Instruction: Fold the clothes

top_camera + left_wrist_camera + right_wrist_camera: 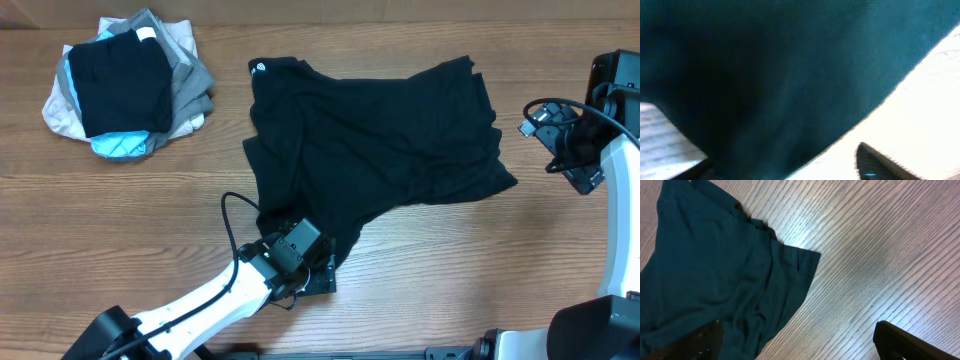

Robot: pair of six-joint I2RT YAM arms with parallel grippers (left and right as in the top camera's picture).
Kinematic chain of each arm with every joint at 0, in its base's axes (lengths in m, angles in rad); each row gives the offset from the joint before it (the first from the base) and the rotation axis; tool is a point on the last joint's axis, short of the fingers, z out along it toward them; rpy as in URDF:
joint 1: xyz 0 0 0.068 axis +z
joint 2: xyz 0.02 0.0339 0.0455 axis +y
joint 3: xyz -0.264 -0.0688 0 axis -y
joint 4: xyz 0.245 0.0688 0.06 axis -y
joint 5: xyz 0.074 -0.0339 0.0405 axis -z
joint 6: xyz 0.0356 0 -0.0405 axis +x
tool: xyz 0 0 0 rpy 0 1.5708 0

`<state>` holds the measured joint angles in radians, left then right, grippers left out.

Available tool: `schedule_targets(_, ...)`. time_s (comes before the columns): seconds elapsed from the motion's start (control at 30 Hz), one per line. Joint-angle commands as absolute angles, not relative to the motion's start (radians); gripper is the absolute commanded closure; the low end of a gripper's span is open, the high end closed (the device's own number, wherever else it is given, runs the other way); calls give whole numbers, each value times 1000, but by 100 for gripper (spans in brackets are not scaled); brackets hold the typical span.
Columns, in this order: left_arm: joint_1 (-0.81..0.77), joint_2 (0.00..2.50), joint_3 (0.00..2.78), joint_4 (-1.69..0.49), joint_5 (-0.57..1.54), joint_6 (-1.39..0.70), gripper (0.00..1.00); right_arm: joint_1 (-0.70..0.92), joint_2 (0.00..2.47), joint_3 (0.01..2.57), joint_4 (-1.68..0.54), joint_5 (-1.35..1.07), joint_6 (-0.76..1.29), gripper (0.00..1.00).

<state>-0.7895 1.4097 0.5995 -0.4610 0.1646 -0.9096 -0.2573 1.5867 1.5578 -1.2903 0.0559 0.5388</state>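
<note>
The clothes are a black shirt [370, 140] lying loosely spread on the wooden table, with a tiny round white logo [260, 68] at its far left corner. My left gripper [320, 272] sits low at the shirt's near left tip. In the left wrist view the dark fabric [765, 75] fills most of the frame and reaches down between the jaws of the left gripper [785, 165]. The right finger [880, 162] stands apart from the cloth, with bare table between. My right gripper [565, 160] hovers open just right of the shirt. Bare table lies between the jaws of the right gripper [795, 340], and the shirt's corner [715, 265] lies to their left.
A stacked pile of black, grey, beige and light-blue garments [125, 85] lies at the far left of the table [450, 260]. The left arm's cable [232, 215] loops over the table beside the shirt's hem. The right arm stands at the right edge.
</note>
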Motion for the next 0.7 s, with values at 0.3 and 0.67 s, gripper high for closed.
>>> schedule_targets(0.3, -784, 1435, 579, -478, 138, -898, 72, -261, 1707, 1450, -1162, 5, 527, 4)
schedule_targets(0.67, -784, 1435, 579, -479, 138, -897, 70, -299, 1814, 1406, -1112, -67, 530, 33)
